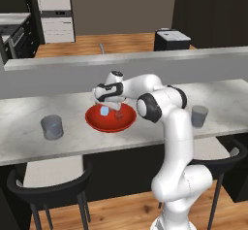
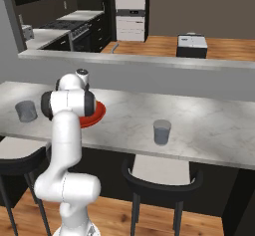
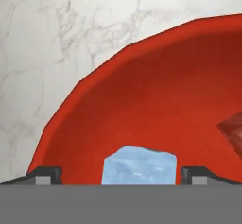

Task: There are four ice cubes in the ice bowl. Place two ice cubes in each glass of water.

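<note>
The red ice bowl (image 1: 110, 120) sits mid-counter, and its rim (image 2: 97, 113) shows past the arm in the right base view. My gripper (image 1: 110, 111) reaches down into it, open. In the hand view the gripper (image 3: 122, 176) has a pale blue ice cube (image 3: 139, 165) between its two fingertips (image 3: 45, 176), which stand apart from the cube's sides. That cube (image 1: 104, 110) shows inside the bowl (image 3: 142, 95). Another see-through cube (image 3: 232, 134) lies at the right edge of the hand view. One glass of water (image 1: 52, 127) stands left of the bowl, another (image 1: 199, 116) to its right.
The marble counter (image 1: 29, 112) has a raised grey ledge (image 1: 121, 59) behind it. Two dark stools (image 1: 51, 175) stand under its front edge. In the right base view the glasses (image 2: 26, 110) (image 2: 162, 131) flank the arm.
</note>
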